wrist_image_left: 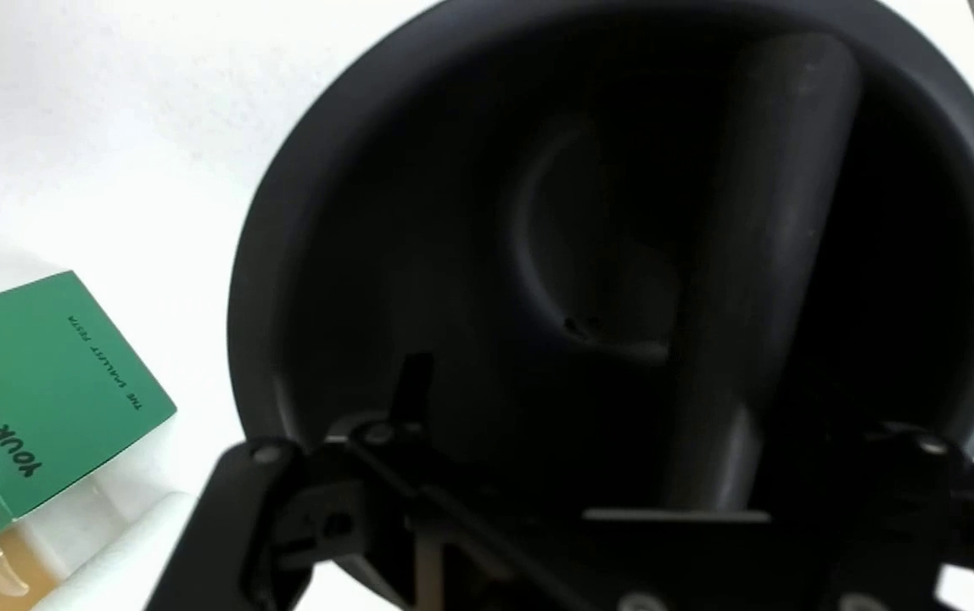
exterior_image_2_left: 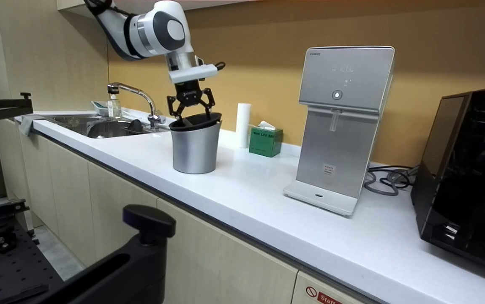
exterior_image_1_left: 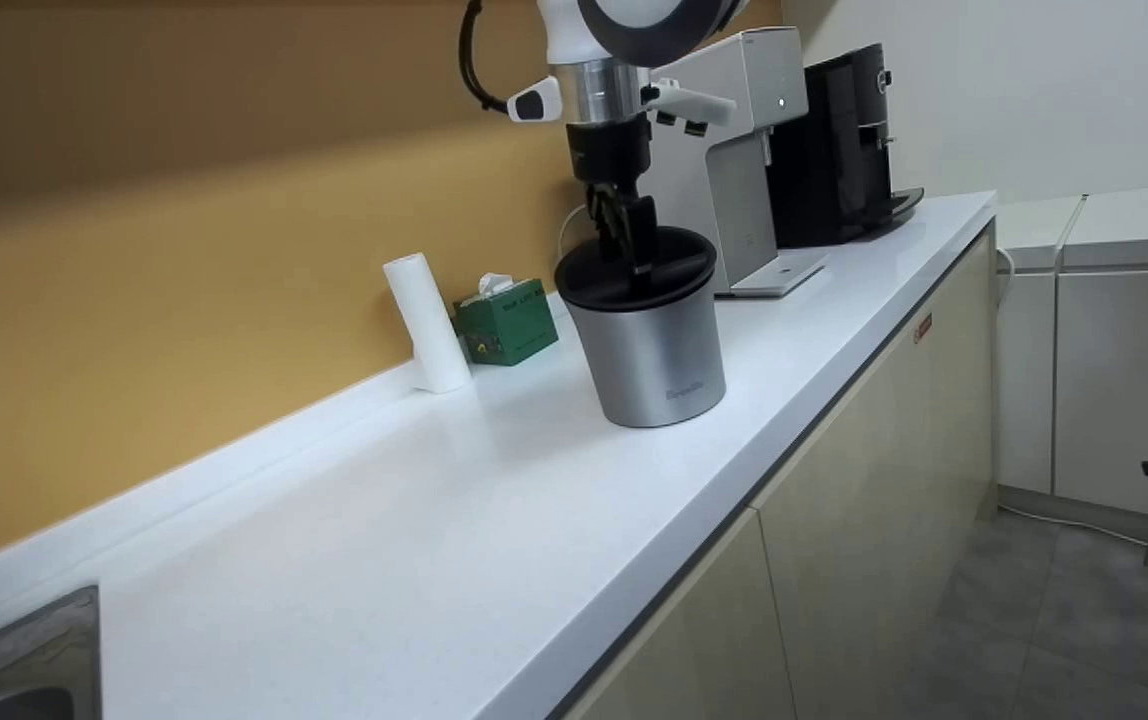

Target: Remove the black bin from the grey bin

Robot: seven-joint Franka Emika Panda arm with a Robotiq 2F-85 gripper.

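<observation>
The black bin point(exterior_image_1_left: 686, 262) sits inside the grey bin point(exterior_image_1_left: 649, 355), its rim and upper edge showing above the grey wall. In an exterior view the black bin's rim point(exterior_image_2_left: 215, 119) looks tilted over the grey bin point(exterior_image_2_left: 195, 152), higher on the right. In the wrist view the black bin point(wrist_image_left: 300, 212) has a thick dark bar point(wrist_image_left: 758, 229) running across its mouth. My gripper point(exterior_image_2_left: 193, 116) points down over the mouth, fingers apart, tips reaching into the black bin. It also shows in an exterior view point(exterior_image_1_left: 631, 262). The fingertips are mostly lost against the black; contact with the bar cannot be told.
A green tissue box point(exterior_image_1_left: 507, 322) and a white paper roll point(exterior_image_1_left: 428, 322) stand near the wall behind the bins. A silver water dispenser point(exterior_image_2_left: 339, 131) and a black coffee machine point(exterior_image_2_left: 470, 181) stand farther along the counter. A sink point(exterior_image_2_left: 99, 126) lies at the opposite end.
</observation>
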